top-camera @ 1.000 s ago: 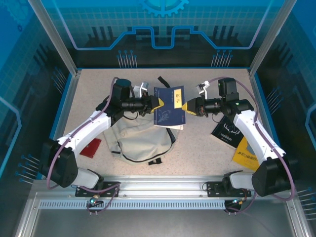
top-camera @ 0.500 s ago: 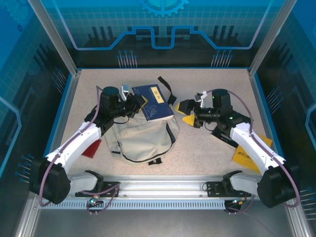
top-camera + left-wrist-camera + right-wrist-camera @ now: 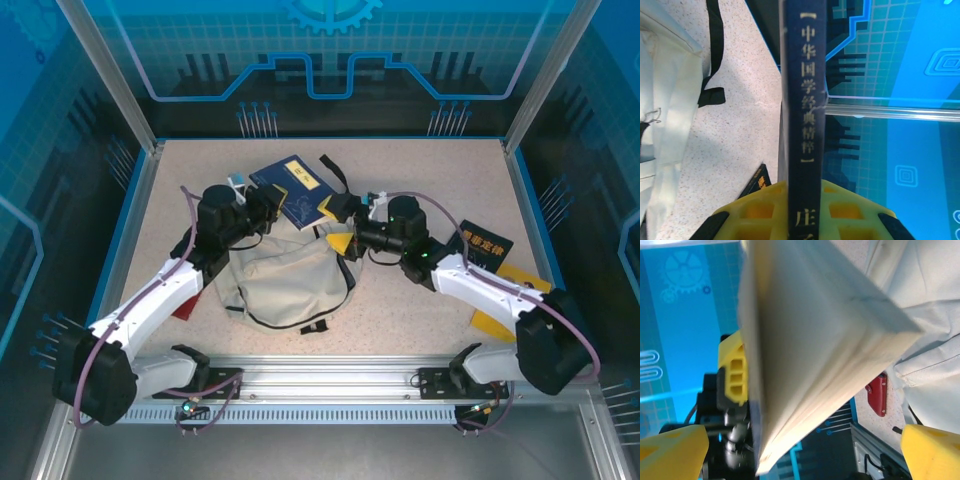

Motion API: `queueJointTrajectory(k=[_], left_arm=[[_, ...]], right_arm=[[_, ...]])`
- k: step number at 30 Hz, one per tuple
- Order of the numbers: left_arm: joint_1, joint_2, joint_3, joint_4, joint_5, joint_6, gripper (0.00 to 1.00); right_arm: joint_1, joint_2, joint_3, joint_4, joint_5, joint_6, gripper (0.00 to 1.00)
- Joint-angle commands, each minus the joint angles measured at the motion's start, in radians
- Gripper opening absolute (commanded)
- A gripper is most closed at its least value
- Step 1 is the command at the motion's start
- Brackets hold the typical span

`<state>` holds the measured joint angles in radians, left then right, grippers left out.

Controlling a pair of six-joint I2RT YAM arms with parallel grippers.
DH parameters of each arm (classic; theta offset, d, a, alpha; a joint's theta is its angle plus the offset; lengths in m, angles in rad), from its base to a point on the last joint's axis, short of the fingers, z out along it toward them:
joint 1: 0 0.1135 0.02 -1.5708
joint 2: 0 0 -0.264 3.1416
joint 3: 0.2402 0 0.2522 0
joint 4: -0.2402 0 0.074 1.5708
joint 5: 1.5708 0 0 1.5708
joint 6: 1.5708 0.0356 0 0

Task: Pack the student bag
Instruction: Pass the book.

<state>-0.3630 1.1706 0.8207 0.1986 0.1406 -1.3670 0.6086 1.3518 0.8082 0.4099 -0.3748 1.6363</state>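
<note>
Since a second ago the dark blue book (image 3: 297, 190) has gone from being held straight between both grippers over the bag to being held tilted, further left and back. The right arm has let go of it and swung in low, uncovering a black book (image 3: 481, 244).

We see the left gripper (image 3: 270, 204) clamped on the dark blue book. In its wrist view the yellow fingers (image 3: 760, 207) sit on either side of the spine. The spine reads 中华国学经典精粹 in pale characters, with 庄 and part of another character below at the frame's edge. The cover carries a yellow label.

The right gripper (image 3: 340, 225) has its jaws spread wide, just beside the book's right corner. In its wrist view the cream page edges (image 3: 805, 340) stand between the two yellow fingertips (image 3: 675, 450) without touching either.

The student bag (image 3: 285, 280) lies on the speckled table (image 3: 430, 180) in front of the book, between the two arms. Its cream fabric is slumped and its black straps (image 3: 335, 172) trail behind it.

The black book lies flat to the right with yellow characters that read 墨菲定律. A yellow book (image 3: 497, 322) lies partly under the right arm. A red object (image 3: 182, 303) lies at the bag's left, half hidden by the left arm.
</note>
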Motion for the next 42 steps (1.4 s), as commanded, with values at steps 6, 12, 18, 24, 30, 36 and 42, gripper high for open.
queueJointTrajectory(k=[6, 12, 18, 24, 30, 36, 42], left_arm=[[-0.008, -0.014, -0.008, 0.118, -0.046, -0.055, 0.05], [-0.011, -0.008, -0.009, 0.122, -0.053, -0.058, 0.04], [-0.012, 0.012, -0.009, 0.131, -0.051, -0.066, 0.04], [-0.012, 0.013, -0.021, 0.097, -0.052, -0.057, 0.07], [-0.01, 0.009, -0.043, 0.053, -0.049, -0.044, 0.23], [-0.005, -0.032, -0.013, -0.232, -0.058, 0.142, 0.67], [-0.007, -0.078, 0.028, -0.48, -0.075, 0.513, 0.82]], right_arm=[[0.031, 0.058, 0.059, 0.136, 0.145, 0.103, 0.92], [0.035, 0.113, 0.059, 0.219, 0.165, 0.168, 0.69], [0.038, 0.17, 0.066, 0.286, 0.141, 0.204, 0.42], [0.036, 0.129, 0.045, 0.183, 0.183, 0.171, 0.32], [0.018, 0.092, 0.031, 0.095, 0.203, 0.122, 0.13], [-0.029, -0.01, 0.104, -0.313, 0.242, -0.133, 0.0], [-0.106, -0.116, 0.208, -0.703, 0.315, -0.463, 0.0]])
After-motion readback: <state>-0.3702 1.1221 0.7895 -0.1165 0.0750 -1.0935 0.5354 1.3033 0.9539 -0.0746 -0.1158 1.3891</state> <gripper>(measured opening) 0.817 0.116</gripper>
